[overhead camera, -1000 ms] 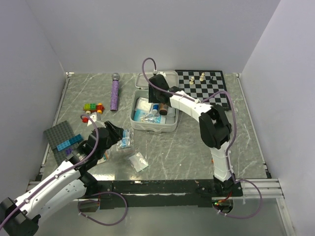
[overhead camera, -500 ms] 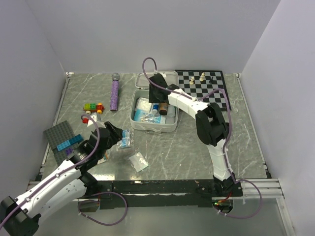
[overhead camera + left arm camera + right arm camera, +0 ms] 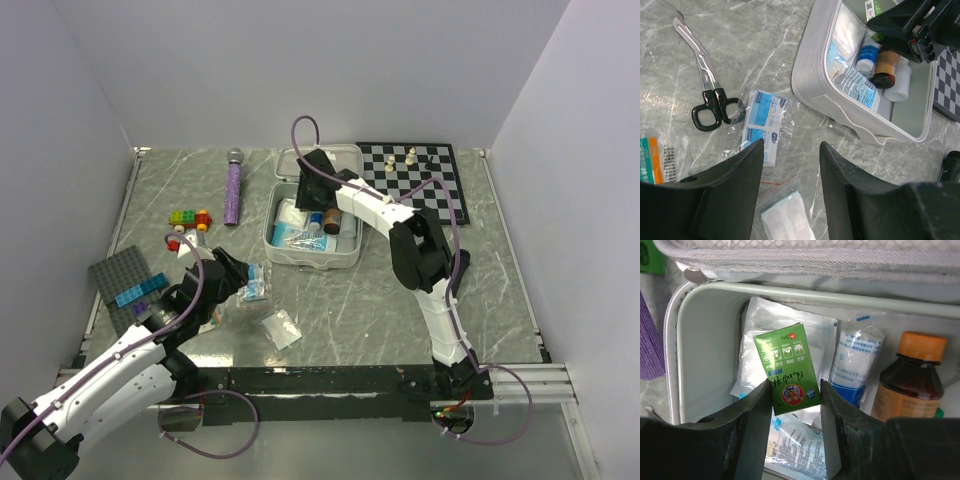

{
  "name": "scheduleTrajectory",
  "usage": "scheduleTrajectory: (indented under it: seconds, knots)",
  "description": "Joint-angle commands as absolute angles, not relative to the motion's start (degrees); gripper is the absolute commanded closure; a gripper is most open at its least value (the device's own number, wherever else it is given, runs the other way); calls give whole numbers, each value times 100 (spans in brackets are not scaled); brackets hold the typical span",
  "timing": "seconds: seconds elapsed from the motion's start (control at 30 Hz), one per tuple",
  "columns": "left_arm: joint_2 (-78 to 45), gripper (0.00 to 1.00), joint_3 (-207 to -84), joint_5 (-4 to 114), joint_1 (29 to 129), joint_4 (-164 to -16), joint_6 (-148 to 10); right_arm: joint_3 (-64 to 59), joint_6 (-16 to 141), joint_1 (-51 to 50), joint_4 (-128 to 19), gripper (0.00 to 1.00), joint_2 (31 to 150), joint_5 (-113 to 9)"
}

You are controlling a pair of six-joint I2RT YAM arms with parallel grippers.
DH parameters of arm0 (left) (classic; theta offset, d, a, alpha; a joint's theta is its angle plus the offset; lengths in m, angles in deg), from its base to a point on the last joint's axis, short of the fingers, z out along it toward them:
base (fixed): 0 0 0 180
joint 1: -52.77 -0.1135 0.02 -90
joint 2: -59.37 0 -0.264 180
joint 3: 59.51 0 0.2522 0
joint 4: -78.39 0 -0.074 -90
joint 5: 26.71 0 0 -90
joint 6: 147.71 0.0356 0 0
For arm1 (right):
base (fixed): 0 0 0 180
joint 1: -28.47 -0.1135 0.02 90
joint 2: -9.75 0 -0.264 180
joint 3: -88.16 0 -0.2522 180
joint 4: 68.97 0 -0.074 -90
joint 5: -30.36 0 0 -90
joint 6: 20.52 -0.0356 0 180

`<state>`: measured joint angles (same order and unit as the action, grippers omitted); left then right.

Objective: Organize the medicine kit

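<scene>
Medicine kit (image 3: pixel 310 258) mid-frame, open upward, lid (image 3: pixel 346 156) toward top. Inside: brown bottle (image 3: pixel 912 375), gauze roll (image 3: pixel 855 365), pouches (image 3: pixel 760 325). My right gripper (image 3: pixel 792 390) pinches green packet (image 3: pixel 786 365) above it; left gripper (image 3: pixel 789 155) half-open, empty.

Orange-printed packet (image 3: pixel 655 160) cut off at the 9 o'clock edge; base of the brown bottle (image 3: pixel 910 375) hidden behind the right pincer (image 3: pixel 795 392); fine print on the green sachet (image 3: pixel 787 365) too small to read

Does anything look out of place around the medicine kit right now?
Yes. Scissors, a bag of alcohol pads and a small zip bag lie loose on the table, outside the open medicine kit. The right hand holds a green packet over it.
</scene>
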<state>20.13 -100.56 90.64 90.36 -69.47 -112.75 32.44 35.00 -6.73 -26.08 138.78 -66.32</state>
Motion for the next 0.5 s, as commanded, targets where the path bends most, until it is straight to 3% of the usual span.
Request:
scheduleTrajectory:
  seconds: [0.0,0.2,0.47]
  knots:
    - [2044,47,-10166,9185,9022,-6965,-11369,3039,2844,-537,-2778,58,13693,-6518]
    - [2044,47,-10166,9186,9030,-6921,-11413,2968,2325,-493,-2708,55,13746,-6430]
    - [2175,47,-10087,9150,9022,-6974,-11440,2678,2298,-510,-3068,23,13500,-6316]
